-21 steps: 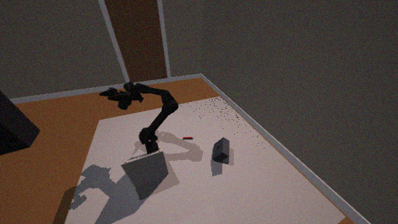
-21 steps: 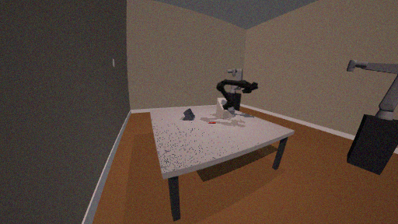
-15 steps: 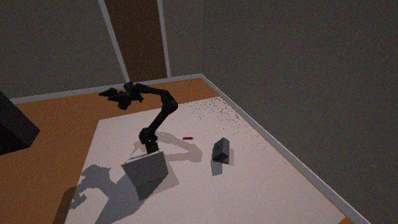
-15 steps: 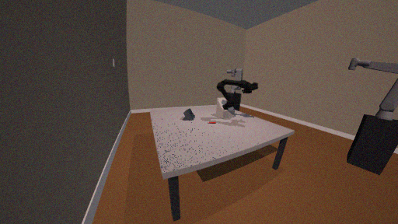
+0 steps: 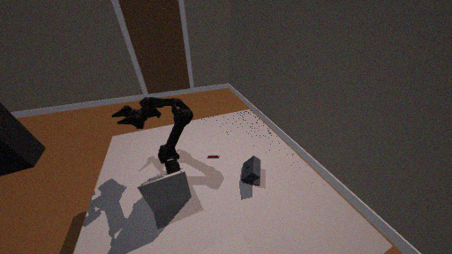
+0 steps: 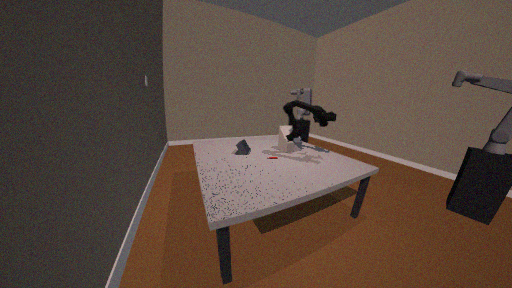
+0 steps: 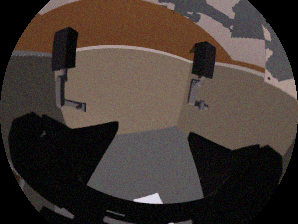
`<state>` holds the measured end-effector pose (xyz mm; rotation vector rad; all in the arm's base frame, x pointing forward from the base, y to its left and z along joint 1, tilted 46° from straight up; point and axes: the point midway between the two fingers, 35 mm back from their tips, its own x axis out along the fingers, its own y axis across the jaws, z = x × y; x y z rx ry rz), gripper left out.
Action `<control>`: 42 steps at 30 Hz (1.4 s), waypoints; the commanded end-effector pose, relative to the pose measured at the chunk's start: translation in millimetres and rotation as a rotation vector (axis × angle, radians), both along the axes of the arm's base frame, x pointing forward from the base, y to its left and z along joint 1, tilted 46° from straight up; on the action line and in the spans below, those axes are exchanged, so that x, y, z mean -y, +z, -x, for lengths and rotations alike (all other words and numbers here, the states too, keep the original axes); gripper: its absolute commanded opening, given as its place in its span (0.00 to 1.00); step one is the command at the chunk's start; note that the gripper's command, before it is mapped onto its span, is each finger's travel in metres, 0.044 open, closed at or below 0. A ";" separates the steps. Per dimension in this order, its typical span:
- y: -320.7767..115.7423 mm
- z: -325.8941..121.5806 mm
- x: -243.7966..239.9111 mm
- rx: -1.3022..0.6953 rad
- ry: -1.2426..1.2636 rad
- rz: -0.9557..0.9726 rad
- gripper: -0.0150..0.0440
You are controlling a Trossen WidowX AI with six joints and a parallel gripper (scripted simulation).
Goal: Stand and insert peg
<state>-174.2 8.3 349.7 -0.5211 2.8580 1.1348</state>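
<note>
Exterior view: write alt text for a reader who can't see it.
A black robot arm, its gripper raised and empty, stands on a pale, speckled table; a small red peg lies on the tabletop near a dark, slanted block. A grey arm on a black pedestal stands at right.

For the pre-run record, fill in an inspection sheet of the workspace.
Surface: pale table top, dark specks over one end.
Job's things: red peg lying flat, its band too small to make out. Large block by the arm's base and small dark block, both with slanted faces; which one takes the peg, cannot tell.
Clutter: nothing seen beyond the specks.
Gripper: open, holding nothing, raised away from the peg.
Cables: nothing seen.
Surroundings: two grey arms on dark stands, plain walls, orange-brown floor.
</note>
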 end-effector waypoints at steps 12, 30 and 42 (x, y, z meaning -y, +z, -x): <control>-25.8 -9.4 -115.8 0.103 -0.412 -0.084 1.00; -86.6 -123.1 -243.8 0.334 -0.901 -0.145 1.00; -142.2 -275.1 -258.9 0.549 -1.239 -0.136 1.00</control>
